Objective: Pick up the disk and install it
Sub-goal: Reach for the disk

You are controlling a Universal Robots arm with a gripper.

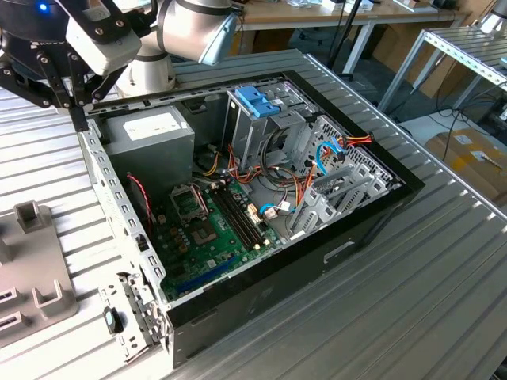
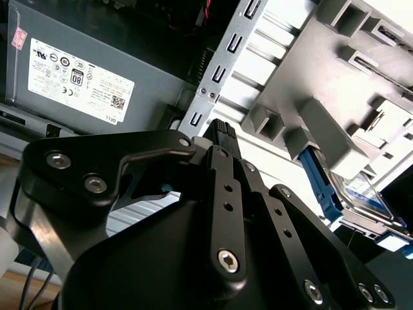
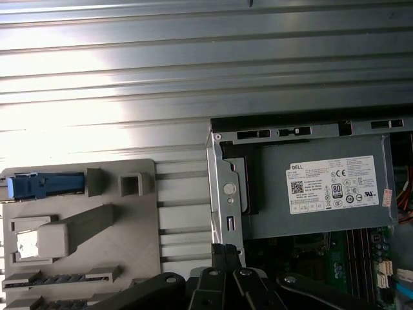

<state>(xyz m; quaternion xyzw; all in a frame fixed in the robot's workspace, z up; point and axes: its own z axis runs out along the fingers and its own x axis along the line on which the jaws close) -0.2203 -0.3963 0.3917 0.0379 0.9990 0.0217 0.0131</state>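
The black two-finger gripper (image 2: 222,127) is closed, fingertips pressed together with nothing between them. It is positioned over the metal side wall of the open black computer case (image 1: 356,237), beside the grey box-shaped power supply (image 3: 329,187). The flat grey-metal disk with light-blue plastic rail (image 2: 361,194) is seated in a grey plastic fixture (image 3: 129,239), well apart from the gripper.

An open desktop computer case (image 1: 348,237) lies on a ribbed metal counter (image 1: 412,309), motherboard (image 1: 214,229) and power supply (image 1: 150,134) exposed, as the robot's gripper (image 1: 78,111) hangs over the case wall beside the power supply.
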